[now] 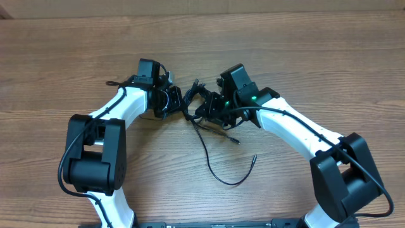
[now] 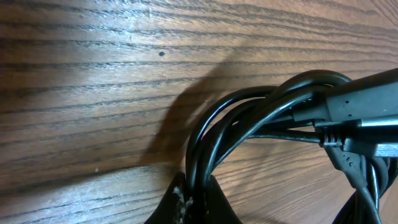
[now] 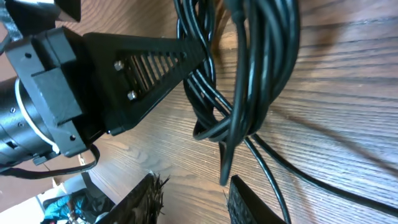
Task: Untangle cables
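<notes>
Your left gripper (image 2: 191, 202): clamped tight on cables (image 2: 249, 118). Bundle sits mid-table (image 1: 304, 57), between both grippers. Your right gripper (image 3: 189, 199): fingers part open, gripping nothing, bundle close to them. One strand (image 1: 215, 172) trails loose on table.

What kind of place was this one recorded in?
Probably a robotics lab bench: two white-and-black robot arms work a tangle of thin black cables on a wood-grain table. Little beyond the tabletop shows.

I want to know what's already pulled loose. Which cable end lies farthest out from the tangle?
The long strand looping toward the robot's base, its tip alone on the table; the shorter end lies beside the tangle.
</notes>
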